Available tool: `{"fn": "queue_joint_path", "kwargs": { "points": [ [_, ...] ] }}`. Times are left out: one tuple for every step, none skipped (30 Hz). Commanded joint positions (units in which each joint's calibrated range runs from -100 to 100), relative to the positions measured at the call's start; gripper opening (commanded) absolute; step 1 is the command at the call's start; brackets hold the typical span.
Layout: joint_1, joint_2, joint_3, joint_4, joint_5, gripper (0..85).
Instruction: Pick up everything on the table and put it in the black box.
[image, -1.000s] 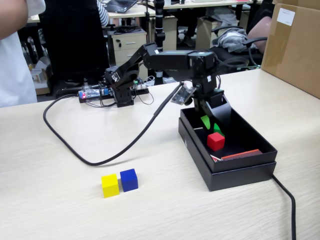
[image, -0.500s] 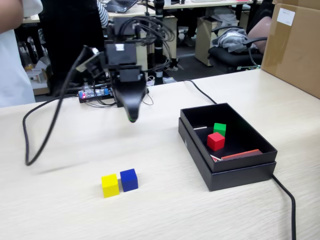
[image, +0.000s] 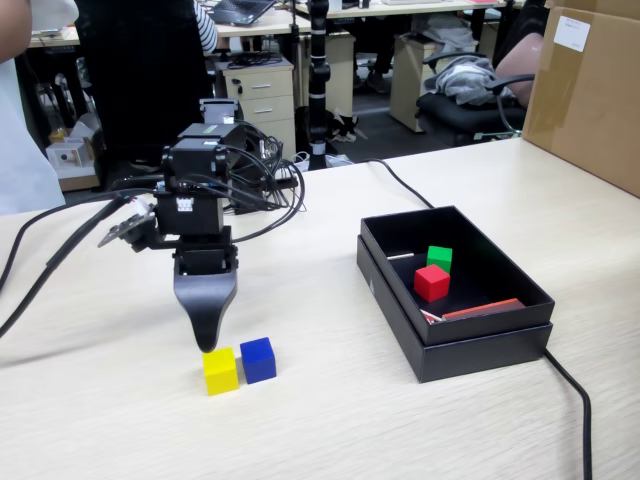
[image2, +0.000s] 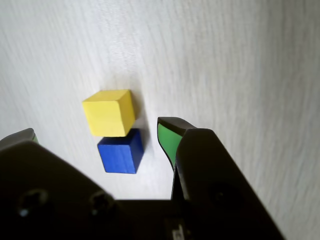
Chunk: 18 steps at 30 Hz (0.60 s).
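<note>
On the pale wooden table (image: 330, 420), a yellow cube (image: 220, 370) and a blue cube (image: 258, 359) sit touching side by side. My gripper (image: 207, 340) hangs pointing down just above the yellow cube. The wrist view shows the gripper (image2: 97, 130) open, its green-padded jaws spread wide, with the yellow cube (image2: 109, 112) and blue cube (image2: 121, 151) on the table below the gap. Nothing is held. The black box (image: 440, 350) stands to the right in the fixed view, with a green cube (image: 439, 258) and a red cube (image: 432, 282) inside.
A big brown carton (image: 590, 90) stands at the table's far right. A black cable (image: 575, 400) runs off the front right past the box, and another cable (image: 50, 260) loops at the left. A flat orange-red piece (image: 480, 310) lies in the box.
The arm swung from over the black box, where the green cube now lies, to the left, then came down over the yellow and blue cubes.
</note>
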Motion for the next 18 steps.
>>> {"fn": "queue_joint_path", "kwargs": {
  "points": [
    [0.4, 2.5, 7.5, 0.3, -0.6, 46.9],
    [0.5, 3.3, 7.9, 0.3, -0.6, 46.0],
    [0.7, 4.6, 8.3, 0.3, -0.6, 45.9],
    [0.7, 5.5, 9.0, 0.3, -0.6, 45.9],
    [0.7, 6.4, 9.7, 0.3, -0.6, 45.9],
    [0.7, 7.3, 10.4, 0.3, -0.6, 45.9],
    [0.6, 9.0, 11.8, 0.3, -0.6, 45.6],
    [0.6, 9.5, 12.3, 0.3, -0.7, 45.2],
    [0.6, 10.2, 12.9, 0.3, -0.7, 44.9],
    [0.6, 11.0, 13.2, 0.3, -0.8, 44.9],
    [0.6, 11.4, 13.4, 0.3, -0.8, 44.9],
    [0.6, 12.5, 14.1, 0.3, -1.0, 44.7],
    [0.6, 13.1, 14.5, 0.3, -1.1, 43.5],
    [0.6, 13.9, 15.2, 0.3, -1.1, 42.0],
    [0.6, 14.6, 15.6, 0.3, -1.2, 40.8],
    [0.6, 14.9, 15.9, 0.3, -1.2, 38.8],
    [0.7, 15.1, 16.0, 0.3, -1.2, 37.5],
    [0.7, 15.5, 16.1, 0.3, -1.2, 36.2]
  ]
}}
